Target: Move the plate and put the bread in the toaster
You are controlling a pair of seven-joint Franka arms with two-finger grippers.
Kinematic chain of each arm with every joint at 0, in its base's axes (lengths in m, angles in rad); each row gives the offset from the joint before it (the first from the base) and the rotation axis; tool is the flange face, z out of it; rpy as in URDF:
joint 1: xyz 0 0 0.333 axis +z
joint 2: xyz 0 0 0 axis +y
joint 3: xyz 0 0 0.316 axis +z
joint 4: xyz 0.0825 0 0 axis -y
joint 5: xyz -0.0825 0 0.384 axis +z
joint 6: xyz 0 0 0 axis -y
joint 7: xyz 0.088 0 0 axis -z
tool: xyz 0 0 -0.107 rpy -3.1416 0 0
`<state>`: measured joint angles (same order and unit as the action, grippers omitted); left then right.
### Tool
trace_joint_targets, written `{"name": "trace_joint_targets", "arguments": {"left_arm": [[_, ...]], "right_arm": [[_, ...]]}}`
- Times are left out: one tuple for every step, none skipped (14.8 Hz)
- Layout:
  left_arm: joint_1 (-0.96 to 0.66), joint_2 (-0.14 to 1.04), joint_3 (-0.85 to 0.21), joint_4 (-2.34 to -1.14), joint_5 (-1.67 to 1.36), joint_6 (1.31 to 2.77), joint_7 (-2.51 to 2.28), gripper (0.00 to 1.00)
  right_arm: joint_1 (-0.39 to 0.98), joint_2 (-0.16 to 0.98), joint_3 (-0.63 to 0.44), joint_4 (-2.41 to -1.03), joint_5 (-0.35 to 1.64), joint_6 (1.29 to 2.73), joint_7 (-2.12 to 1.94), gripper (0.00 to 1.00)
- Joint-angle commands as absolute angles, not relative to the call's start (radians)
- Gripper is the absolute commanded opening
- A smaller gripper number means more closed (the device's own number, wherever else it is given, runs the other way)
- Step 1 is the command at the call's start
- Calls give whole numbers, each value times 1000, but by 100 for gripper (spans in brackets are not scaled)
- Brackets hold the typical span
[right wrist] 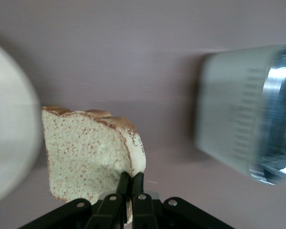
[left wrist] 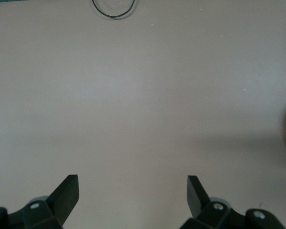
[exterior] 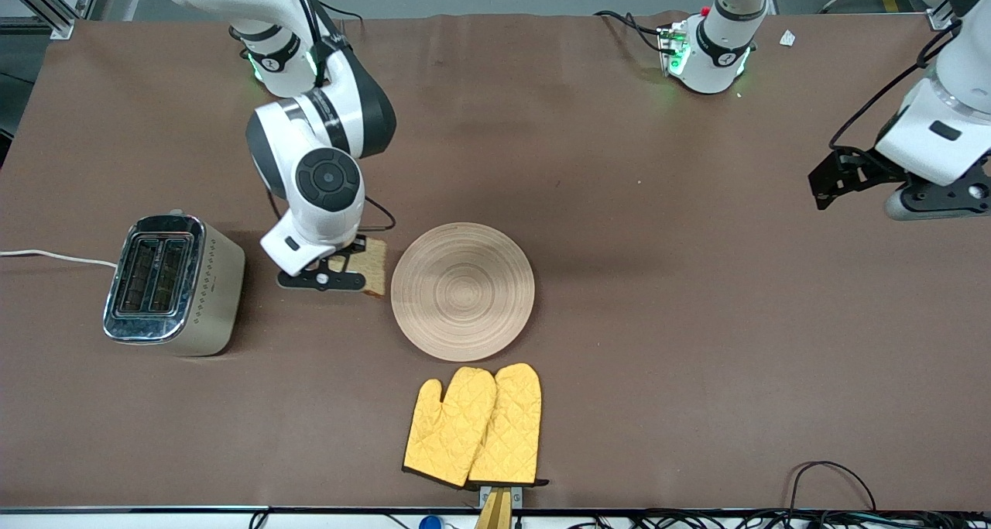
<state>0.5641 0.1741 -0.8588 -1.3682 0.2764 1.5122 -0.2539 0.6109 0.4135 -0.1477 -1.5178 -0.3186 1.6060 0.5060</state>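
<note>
Right gripper (exterior: 352,269), as you see from the front, is closed on the bread (exterior: 376,275) between the toaster (exterior: 174,285) and the plate (exterior: 462,290); the toaster's slots run away from the camera, so you must turn the slice along them. Left gripper (left wrist: 133,191) in its wrist view waits wide open over bare table. From the right wrist view the bread (right wrist: 88,152) is held up in the air, pinched at one crust side; it looks light and soft, so handle it gently.

Left tool (left wrist: 133,193) fingers spread wide (nothing between) over bare table (left wrist: 143,105).
</note>
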Motion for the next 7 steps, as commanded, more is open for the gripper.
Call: {"name": "trace_joint_targets", "arguments": {"left_arm": [[377,69,-591,-1380,165,1493,-192,100],[303,45,-481,-1408,109,1493,-187,100],[252,11,-410,-1445,80,1491,-180,100],[212,-15,-366,-1477,74,1491,-176,100],[163,-34,-323,-1492,72,1491,-176,100],[105,-35,-260,-1493,72,1491,-169,100],[65,-35,-205,-1488,69,1493,-140,100]], "right_arm": [[611,397,-146,-1512,-504,1490,500,0],[611,397,-147,-1513,-559,1464,500,0],[611,399,-149,-1516,-621,1450,502,0],[609,399,-155,-1534,-687,1445,505,0],[607,399,-159,-1555,-748,1447,508,0],[595,400,-161,-1565,-805,1448,514,0],[568,405,-161,-1563,-848,1448,520,0]]}}
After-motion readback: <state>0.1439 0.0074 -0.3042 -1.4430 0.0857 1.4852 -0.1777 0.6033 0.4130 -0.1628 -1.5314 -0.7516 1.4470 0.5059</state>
